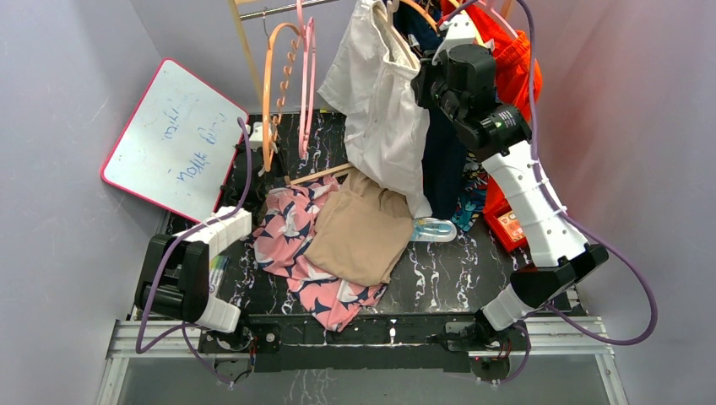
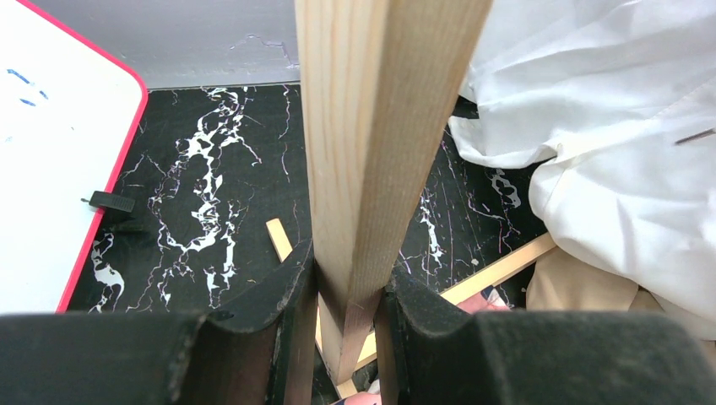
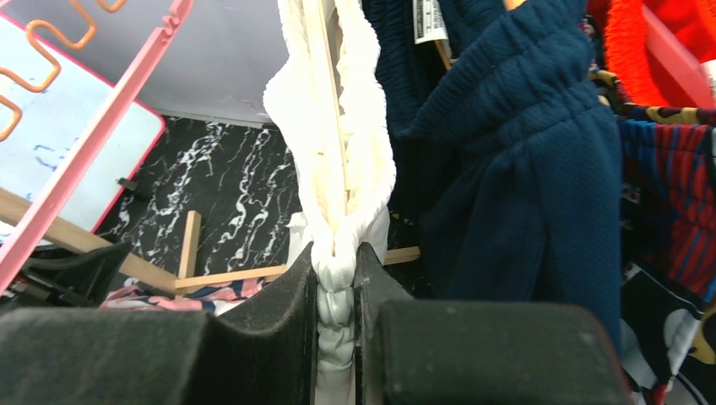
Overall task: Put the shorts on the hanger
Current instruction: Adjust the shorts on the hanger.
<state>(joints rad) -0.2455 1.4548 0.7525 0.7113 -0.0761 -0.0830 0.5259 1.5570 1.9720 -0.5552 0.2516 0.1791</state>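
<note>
The white shorts [image 1: 384, 110] hang from the rail at the back, draped down over the table. In the right wrist view their gathered waistband [image 3: 338, 169] wraps a thin pale strip, the hanger [image 3: 331, 110], seen edge-on. My right gripper [image 1: 425, 84] is up beside the waistband, its jaws [image 3: 336, 270] shut on the bunched white fabric. My left gripper [image 2: 350, 287] is shut on the rack's wooden post [image 2: 380, 126], low at the back left [image 1: 256, 148].
Tan shorts [image 1: 363, 228] and a pink navy-patterned garment [image 1: 295, 245] lie on the black marbled table [image 1: 439, 278]. Pink [image 1: 306, 76] and orange [image 1: 270, 93] hangers hang left of the shorts. Navy [image 3: 507, 169] and orange [image 1: 511, 59] clothes hang right. A whiteboard [image 1: 173, 139] leans at left.
</note>
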